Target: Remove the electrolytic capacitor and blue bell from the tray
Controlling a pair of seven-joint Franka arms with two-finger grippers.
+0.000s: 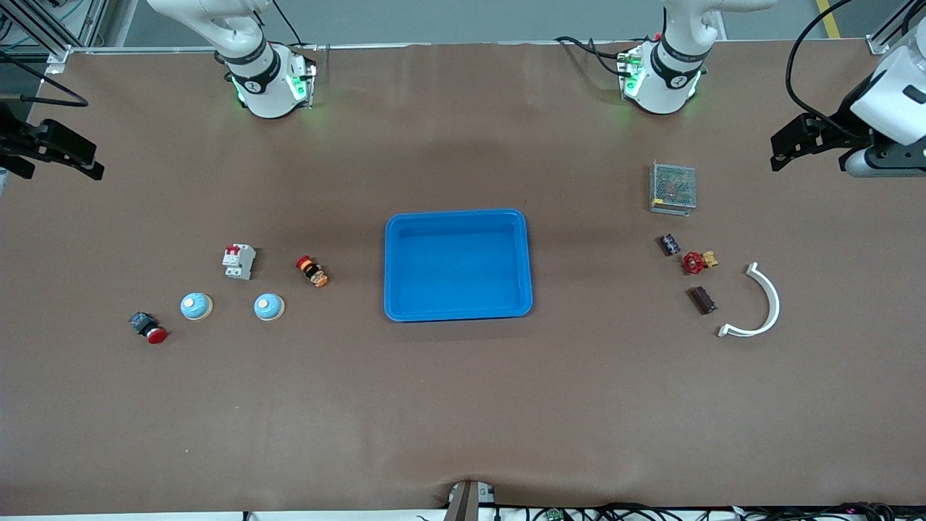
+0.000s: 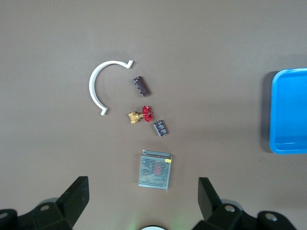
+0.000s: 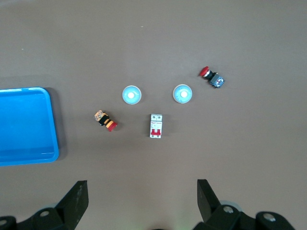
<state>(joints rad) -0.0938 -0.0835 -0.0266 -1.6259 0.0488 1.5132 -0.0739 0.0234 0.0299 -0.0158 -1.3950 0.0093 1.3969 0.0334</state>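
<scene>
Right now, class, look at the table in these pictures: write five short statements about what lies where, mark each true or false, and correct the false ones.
1. The blue tray holds nothing. True.
2. Three bells lie on the table. False: there are two, one bell beside the other bell.
3. The white breaker lies toward the right arm's end of the table. True.
4. The red valve sits inside the tray. False: it lies on the table, toward the left arm's end.
5. The left hand grips the metal mesh box. False: it is open, above the table, holding nothing.
</scene>
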